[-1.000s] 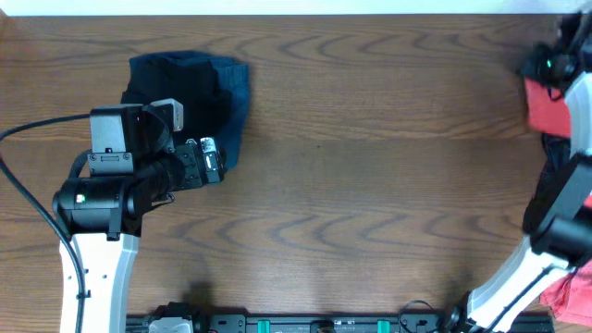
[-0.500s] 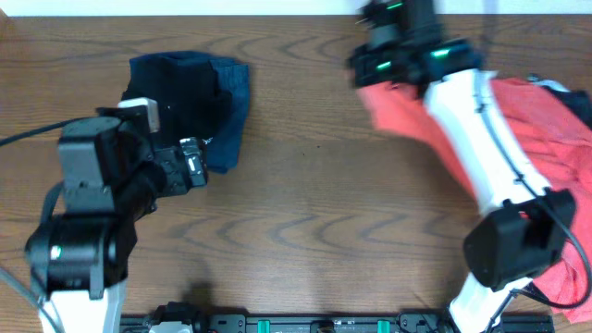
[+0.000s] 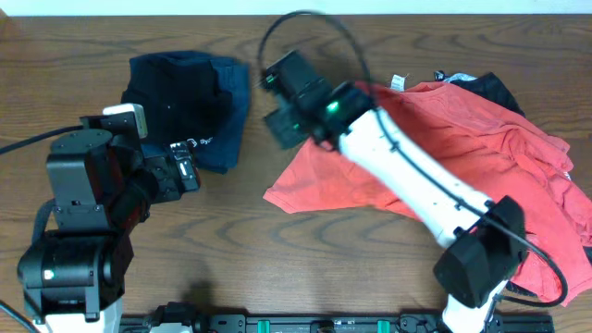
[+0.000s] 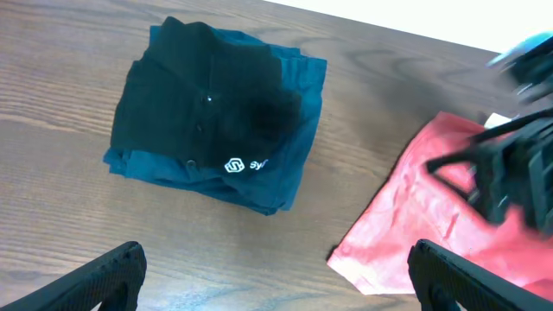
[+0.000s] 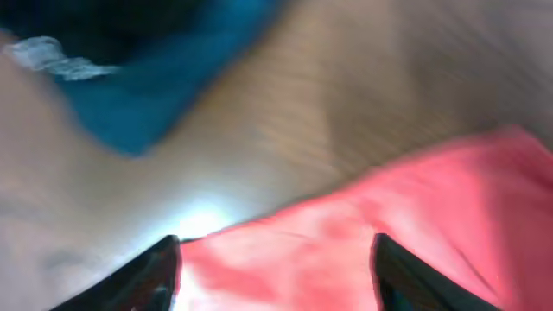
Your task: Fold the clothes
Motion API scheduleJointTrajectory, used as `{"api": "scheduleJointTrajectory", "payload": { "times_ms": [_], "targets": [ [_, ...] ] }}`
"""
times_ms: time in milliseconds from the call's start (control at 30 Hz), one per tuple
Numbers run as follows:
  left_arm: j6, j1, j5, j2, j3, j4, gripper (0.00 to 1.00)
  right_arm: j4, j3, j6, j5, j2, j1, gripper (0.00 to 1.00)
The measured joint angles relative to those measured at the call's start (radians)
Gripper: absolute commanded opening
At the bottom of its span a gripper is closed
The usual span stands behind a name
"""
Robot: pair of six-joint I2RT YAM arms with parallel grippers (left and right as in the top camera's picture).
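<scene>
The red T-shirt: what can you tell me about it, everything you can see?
The T-shirt is coral-red, of soft, thin-looking cloth, unfolded and rumpled with creases. It lies on the wooden table, covering the right side, with one corner pointing toward the middle. A white label shows at its far edge; no print is visible. The right arm stretches above it, with the open right gripper over one edge. A dark garment peeks out behind it.
</scene>
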Motion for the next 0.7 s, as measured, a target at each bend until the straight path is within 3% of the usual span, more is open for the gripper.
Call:
{"api": "scheduleJointTrajectory", "payload": {
  "times_ms": [167,267,467,600,700],
  "targets": [
    [-0.024,0.000,0.008,0.002,0.000,0.002,0.98,-0.008,0.000,0.035,-0.009,0.000,-0.279,0.78],
    [-0.040,0.000,0.047,0.009,0.000,0.003,0.98,-0.003,0.000,0.065,-0.053,0.003,-0.484,0.68],
    [-0.047,-0.025,0.187,0.132,0.000,0.010,0.98,0.083,0.000,0.096,-0.205,0.070,-0.816,0.68],
    [0.000,-0.108,0.238,0.310,-0.001,0.045,0.99,0.092,0.000,0.095,-0.272,0.151,-0.905,0.68],
    [0.038,-0.198,0.242,0.462,-0.002,0.076,0.95,0.077,0.000,0.080,-0.296,0.197,-0.927,0.70]
  ]
}}
